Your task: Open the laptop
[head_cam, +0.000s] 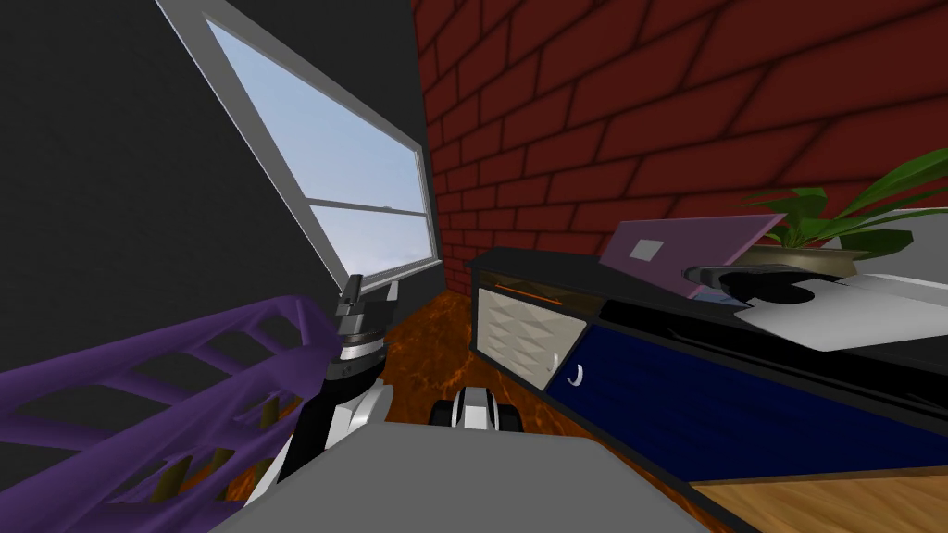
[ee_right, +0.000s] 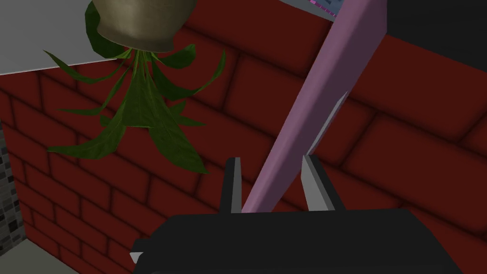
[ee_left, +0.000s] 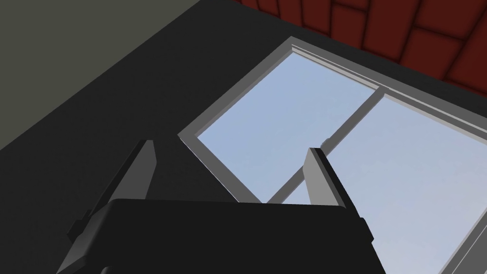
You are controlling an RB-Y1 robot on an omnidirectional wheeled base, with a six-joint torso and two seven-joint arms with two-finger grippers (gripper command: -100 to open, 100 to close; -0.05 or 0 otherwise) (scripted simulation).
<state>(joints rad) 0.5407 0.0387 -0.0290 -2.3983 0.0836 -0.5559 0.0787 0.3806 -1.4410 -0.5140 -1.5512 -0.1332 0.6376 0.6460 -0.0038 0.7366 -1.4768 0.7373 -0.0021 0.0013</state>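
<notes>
Laptop (head_cam: pixel 690 250) right of centre in head view, on black-topped cabinet surface (head_cam: pixel 532 264), mauve lid part-raised. R gripper (ee_right: pixel 271 161) pinched on lid's free edge. Thin stiff panel, prob. light and smooth, may slip; hinge drag unknown. L gripper (ee_left: pixel 230 146) spread wide, empty, lower left by window (head_cam: pixel 370 185). Brick wall (head_cam: pixel 648 111) and potted plant (head_cam: pixel 815 231) behind.

Right claw (ee_right: pixel 271 160): fingers drawn close on either side of the purple laptop lid (ee_right: pixel 333 71), which stands raised. Behind: green plant (ee_right: pixel 142 109) in a dull bronze pot (ee_right: pixel 142 24); red brick wall (ee_right: pixel 409 142).
</notes>
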